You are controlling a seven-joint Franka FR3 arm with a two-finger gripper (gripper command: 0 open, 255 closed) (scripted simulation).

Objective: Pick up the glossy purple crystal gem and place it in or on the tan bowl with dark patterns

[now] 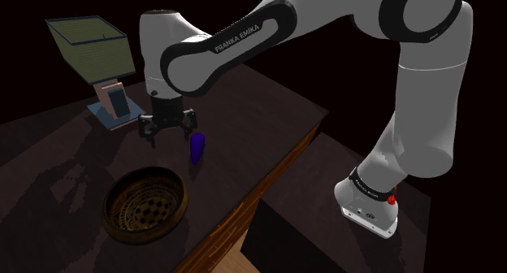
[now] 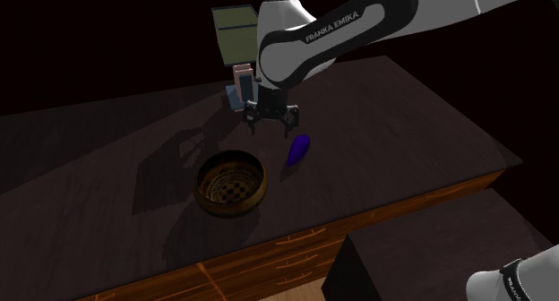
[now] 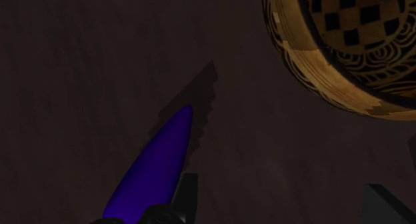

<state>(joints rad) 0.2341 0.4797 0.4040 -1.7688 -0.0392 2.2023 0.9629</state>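
Gripper (image 1: 167, 133) spread and empty — purple gem (image 1: 197, 147) sits just outside one finger, not between, so closing now would miss.

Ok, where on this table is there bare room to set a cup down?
In the second exterior view, the tabletop is bare right of the purple gem to the table's end, and left of the bowl. It is crowded between the box at the back, the gripper, gem and bowl.
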